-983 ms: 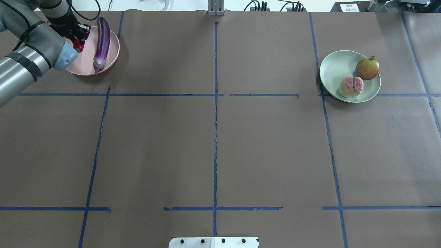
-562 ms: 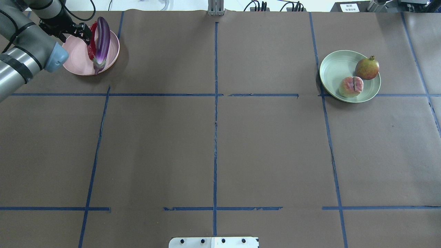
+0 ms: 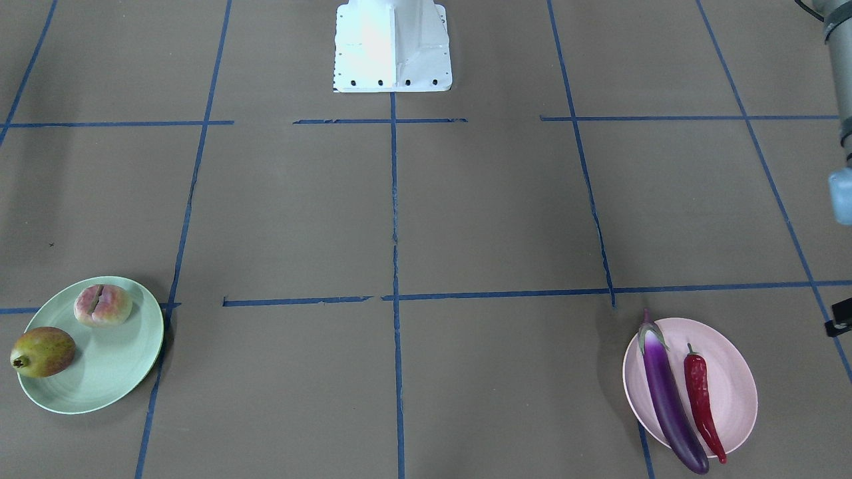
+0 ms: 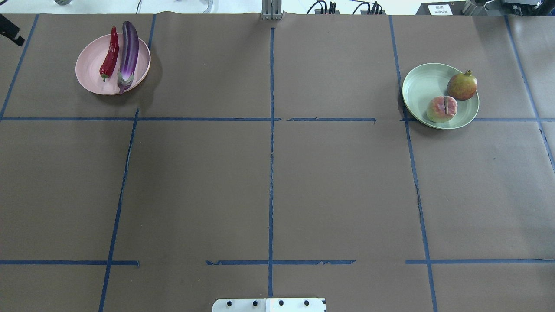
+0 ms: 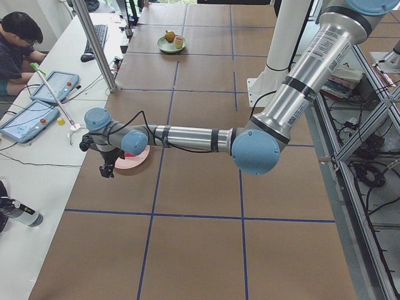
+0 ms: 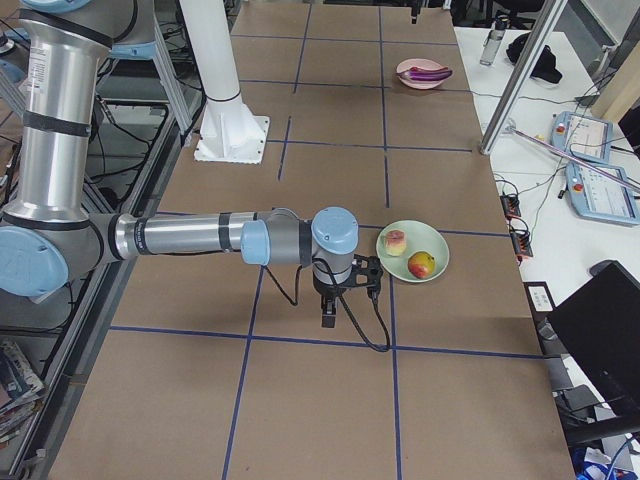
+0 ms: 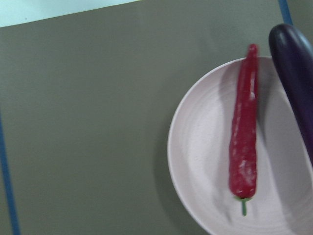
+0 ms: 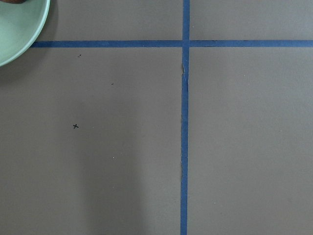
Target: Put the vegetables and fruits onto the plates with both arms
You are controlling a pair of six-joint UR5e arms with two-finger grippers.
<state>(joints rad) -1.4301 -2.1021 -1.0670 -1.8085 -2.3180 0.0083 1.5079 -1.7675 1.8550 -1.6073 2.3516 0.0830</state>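
Chili (image 4: 109, 54) + eggplant (image 4: 129, 50) laid side by side on pink plate (image 4: 89, 71). Peach (image 4: 442, 108) + pomegranate (image 4: 462, 86) set on green plate (image 4: 422, 89), well apart from pink plate. L gripper (image 5: 107, 169) seen just beside pink plate, R gripper (image 6: 329, 316) far from it. Jaws wide open, holding nothing on either.

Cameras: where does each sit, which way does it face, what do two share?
Front-facing: across the table, facing the base; left arm at right edge.
Overhead: behind the robot, above pink plate and green plate; arms hardly show.
Exterior left: table's left end, looking along it; left arm near.
Exterior right: right end; right arm near.
Left wrist: above pink plate, chili, eggplant; no body.
Right wrist: above table beside green plate; no body.
Front-facing and overhead share both plates, mirrored.
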